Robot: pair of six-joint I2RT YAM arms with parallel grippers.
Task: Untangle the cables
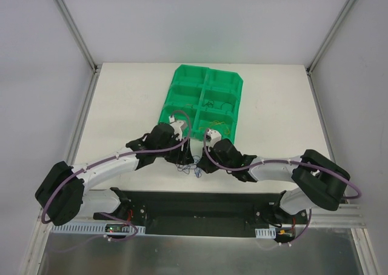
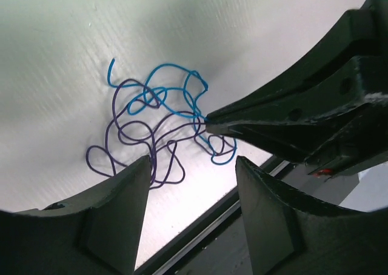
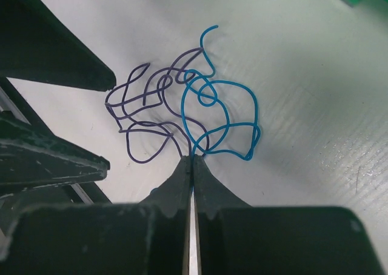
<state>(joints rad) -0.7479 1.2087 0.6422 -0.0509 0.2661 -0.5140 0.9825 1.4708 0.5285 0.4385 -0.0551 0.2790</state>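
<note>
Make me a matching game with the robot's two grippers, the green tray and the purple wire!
Things:
1. left gripper
2. right gripper
3. green tray
4. purple cable

States:
A. shut on the blue cable
B. split into compartments
C. open
D. looped through the blue cable

Pairs: 1-C, 2-A, 3-B, 4-D

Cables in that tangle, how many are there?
2. The blue cable lies on the right of the tangle in the right wrist view, the purple cable on its left, looped together. More may be hidden.
</note>
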